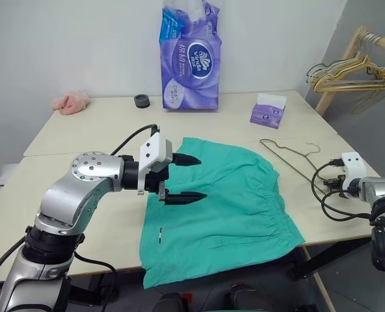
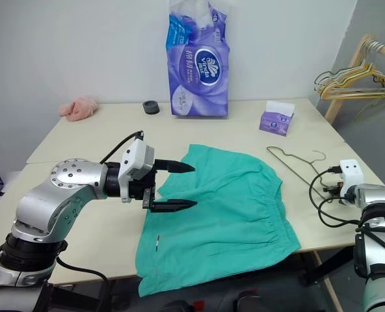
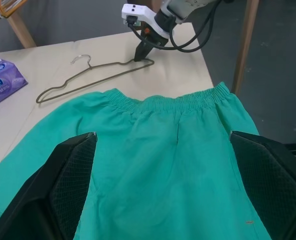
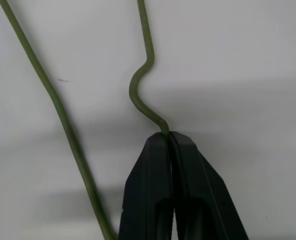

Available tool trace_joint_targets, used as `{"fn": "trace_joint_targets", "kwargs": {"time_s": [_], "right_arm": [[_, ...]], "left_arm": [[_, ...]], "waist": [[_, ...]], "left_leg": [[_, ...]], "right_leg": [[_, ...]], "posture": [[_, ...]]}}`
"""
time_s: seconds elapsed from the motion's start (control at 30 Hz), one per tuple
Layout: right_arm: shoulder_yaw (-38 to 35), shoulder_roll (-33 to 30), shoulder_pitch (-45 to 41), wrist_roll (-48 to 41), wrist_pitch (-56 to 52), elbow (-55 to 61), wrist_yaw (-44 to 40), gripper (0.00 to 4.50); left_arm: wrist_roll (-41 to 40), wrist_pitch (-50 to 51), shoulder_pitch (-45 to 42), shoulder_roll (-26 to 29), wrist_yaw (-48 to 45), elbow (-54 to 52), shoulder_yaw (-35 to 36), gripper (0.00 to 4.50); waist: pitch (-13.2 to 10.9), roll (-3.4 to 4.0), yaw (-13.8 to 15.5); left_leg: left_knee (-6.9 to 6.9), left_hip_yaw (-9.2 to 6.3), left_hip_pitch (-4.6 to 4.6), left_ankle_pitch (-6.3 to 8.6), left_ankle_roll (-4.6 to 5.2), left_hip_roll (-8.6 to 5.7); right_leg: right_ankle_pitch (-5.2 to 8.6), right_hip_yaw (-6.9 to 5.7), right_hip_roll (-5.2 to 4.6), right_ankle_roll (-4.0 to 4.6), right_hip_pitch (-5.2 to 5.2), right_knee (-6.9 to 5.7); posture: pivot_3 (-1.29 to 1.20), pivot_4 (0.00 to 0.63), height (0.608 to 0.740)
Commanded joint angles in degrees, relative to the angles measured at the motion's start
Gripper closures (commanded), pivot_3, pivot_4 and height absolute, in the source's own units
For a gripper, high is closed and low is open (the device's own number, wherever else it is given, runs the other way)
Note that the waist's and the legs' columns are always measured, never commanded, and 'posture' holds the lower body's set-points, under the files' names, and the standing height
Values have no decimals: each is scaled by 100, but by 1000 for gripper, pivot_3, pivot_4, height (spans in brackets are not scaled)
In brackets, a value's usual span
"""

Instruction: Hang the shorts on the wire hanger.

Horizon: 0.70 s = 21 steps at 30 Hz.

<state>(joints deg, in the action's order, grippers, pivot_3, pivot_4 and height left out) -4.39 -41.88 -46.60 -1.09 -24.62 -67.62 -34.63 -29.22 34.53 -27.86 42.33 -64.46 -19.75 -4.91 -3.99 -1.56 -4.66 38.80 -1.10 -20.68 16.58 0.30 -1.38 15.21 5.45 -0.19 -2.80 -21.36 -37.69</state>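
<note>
The teal-green shorts [image 1: 225, 208] lie flat on the table, waistband toward the right. My left gripper [image 1: 202, 177] hovers open over their left part, its two black fingers [image 3: 63, 185] spread wide with only fabric below. The wire hanger [image 1: 290, 156] lies flat on the table to the right of the shorts, hook pointing away from me. My right gripper [image 4: 168, 136] is at the table's right edge, shut on the hanger's thin wire [image 4: 138, 90] at a bend near its near corner. The left wrist view shows the right gripper [image 3: 140, 54] pinching that hanger corner.
A tall purple tissue pack [image 1: 190, 58] stands at the back, with a small purple tissue box [image 1: 268, 109], a black ring [image 1: 142, 101] and a pink cloth [image 1: 71, 102] nearby. A bunch of yellowish hangers [image 1: 352, 71] hangs on a wooden rack past the table's right edge.
</note>
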Motion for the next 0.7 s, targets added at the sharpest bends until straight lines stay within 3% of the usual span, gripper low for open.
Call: {"fn": "trace_joint_targets", "kwargs": {"time_s": [0.03,0.47,0.7], "right_arm": [[-100,71,91,-32,-117,-73,189,4458],[-565,-246,179,-344,-251,1090,264,4458],[-536,-530,1546,-309,-565,4293,87,4458]], "left_arm": [[-42,-94,-115,-44,43,-85,41,0],[198,-364,-314,-439,464,552,151,0],[364,-411,-815,-727,1230,1436,563,0]], "waist": [[1,-1,-2],[-33,53,-24],[-37,61,-23]], "left_leg": [[0,0,0,0,0,0],[-4,4,-15,0,0,-2],[-5,-1,-31,1,0,2]], "right_leg": [[0,0,0,0,0,0],[0,4,1,-1,-17,1],[16,5,-3,-30,-41,-13]], "posture": [[18,50,740],[-35,50,740],[-34,53,740]]}}
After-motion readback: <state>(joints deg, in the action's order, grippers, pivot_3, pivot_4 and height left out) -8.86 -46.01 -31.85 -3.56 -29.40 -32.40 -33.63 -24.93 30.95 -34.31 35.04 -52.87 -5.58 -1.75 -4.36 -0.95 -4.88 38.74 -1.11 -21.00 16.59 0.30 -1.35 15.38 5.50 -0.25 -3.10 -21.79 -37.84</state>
